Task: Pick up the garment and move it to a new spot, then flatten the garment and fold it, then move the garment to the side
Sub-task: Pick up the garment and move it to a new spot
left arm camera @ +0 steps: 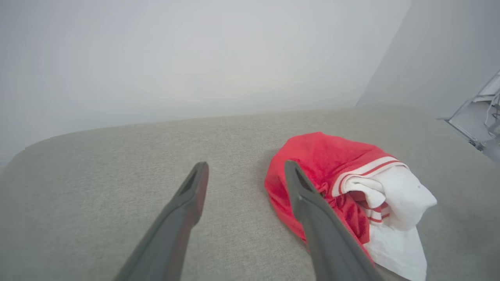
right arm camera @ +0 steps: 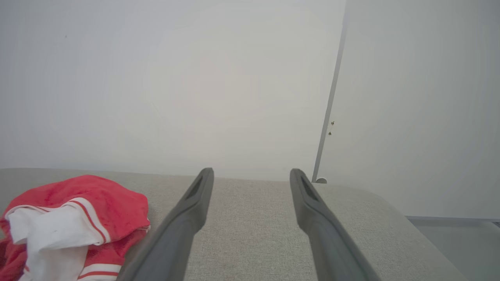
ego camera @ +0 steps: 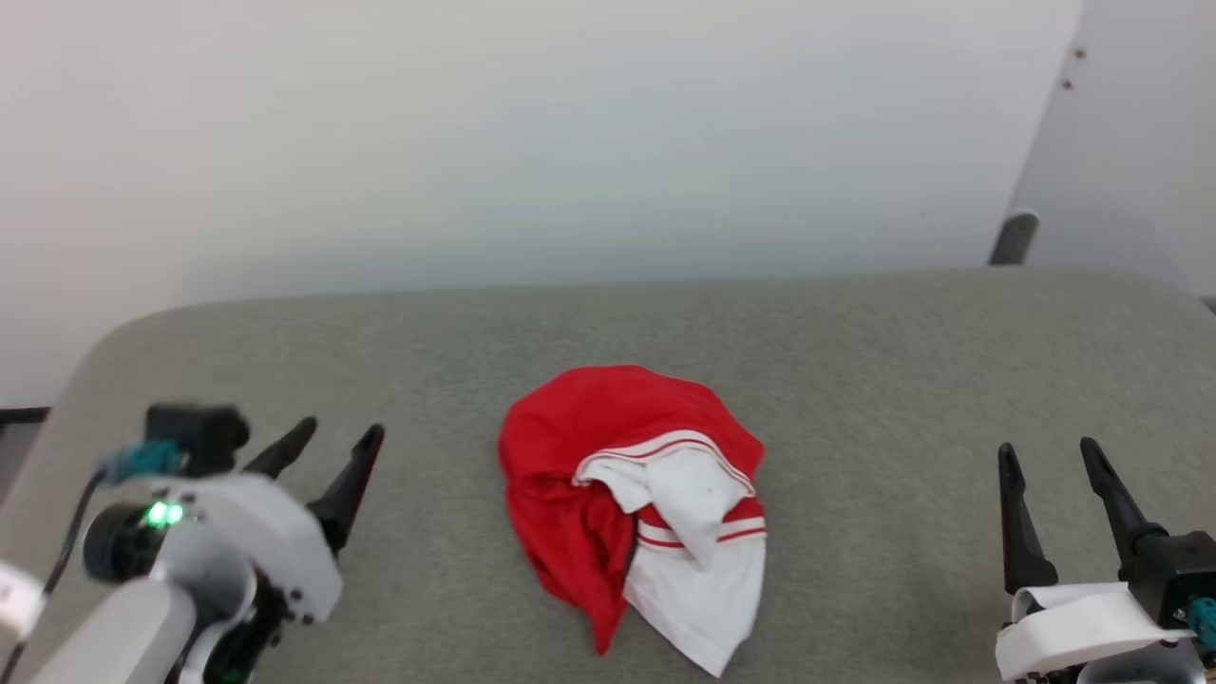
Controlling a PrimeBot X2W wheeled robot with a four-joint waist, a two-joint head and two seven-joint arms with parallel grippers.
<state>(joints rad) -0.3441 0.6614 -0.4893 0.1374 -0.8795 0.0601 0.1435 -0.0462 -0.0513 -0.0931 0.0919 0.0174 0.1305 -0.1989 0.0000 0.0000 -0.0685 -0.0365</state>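
Note:
The garment [ego camera: 635,499], a red jersey shirt with white panels and red-and-white striped trim, lies crumpled in a heap at the middle of the grey table [ego camera: 855,361]. My left gripper [ego camera: 342,439] hangs open at the lower left, a short way left of the heap, with nothing between its fingers. In the left wrist view the garment [left arm camera: 343,187] sits just right of the open left gripper [left arm camera: 246,167]. My right gripper [ego camera: 1047,454] stands open at the lower right, well clear of the cloth. The right wrist view has the garment [right arm camera: 74,222] at its lower left, apart from the right gripper [right arm camera: 252,171].
The grey fabric-covered table runs wide to both sides of the heap, with rounded far corners. A pale wall [ego camera: 570,142] rises right behind its far edge. A dark post [ego camera: 1013,237] stands past the far right corner.

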